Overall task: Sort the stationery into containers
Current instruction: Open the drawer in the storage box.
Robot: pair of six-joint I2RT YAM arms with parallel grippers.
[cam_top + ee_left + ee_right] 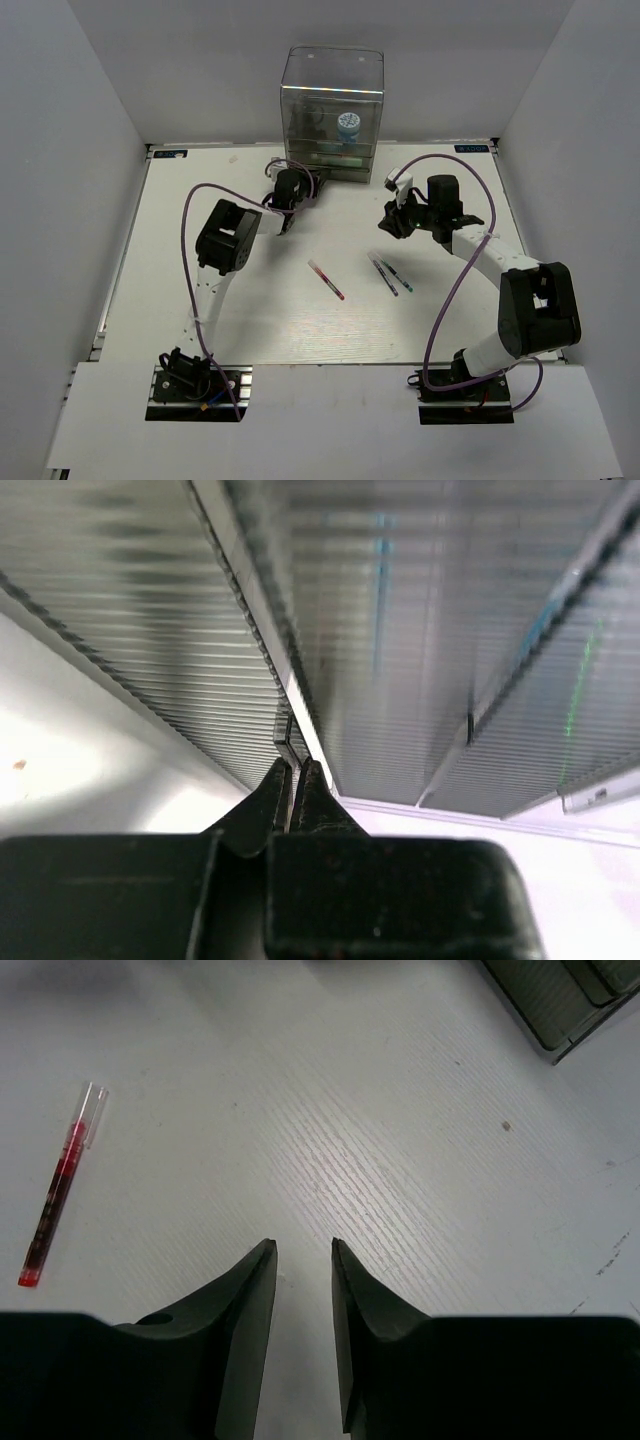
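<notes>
The tall clear box [332, 100] stands at the far middle, with the blue-and-white jar [348, 125] inside it. My left gripper [303, 186] is at the box's dark lower front. In the left wrist view it [297, 768] is shut on a small dark tab [284, 732] on a ribbed drawer front [420, 630]. Blurred light-blue [380, 590] and green [578, 695] streaks show through the plastic. My right gripper [395, 222] hovers open and empty [303, 1245] over the table. The red pen [327, 280] lies left of it [58, 1200]. Two dark pens [390, 273] lie side by side.
White walls close in the table [250, 330] on the left, right and back. A corner of the box's dark base [560, 1000] shows at the top right of the right wrist view. Purple cables loop over both arms.
</notes>
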